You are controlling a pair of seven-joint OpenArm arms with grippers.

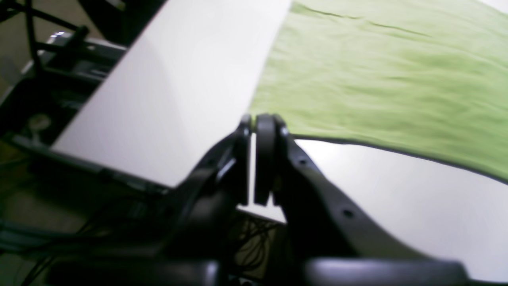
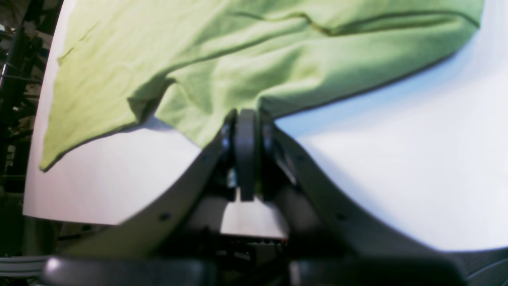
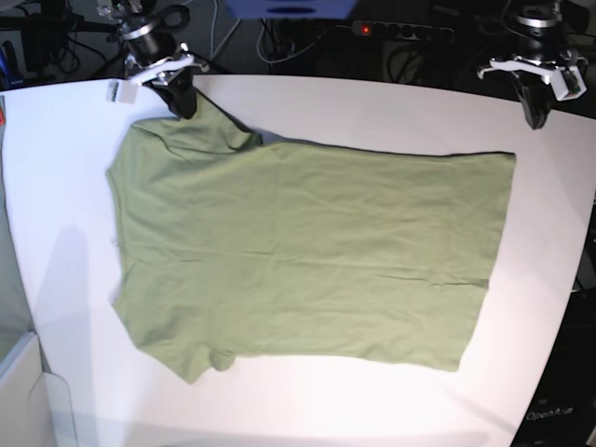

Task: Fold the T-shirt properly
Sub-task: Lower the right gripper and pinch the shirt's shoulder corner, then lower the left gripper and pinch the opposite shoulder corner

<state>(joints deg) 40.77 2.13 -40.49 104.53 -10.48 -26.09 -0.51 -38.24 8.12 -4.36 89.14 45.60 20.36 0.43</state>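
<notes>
A: Where's the T-shirt (image 3: 298, 251)?
B: Spread flat across the middle of the white counter (image 3: 56, 233), hem toward the right edge.
A: The right gripper (image 2: 246, 119)?
B: At the far left corner, pinched on the far sleeve.
A: And the left gripper (image 1: 254, 123)?
B: Near the far right corner, fingers together, clear of the cloth.
</notes>
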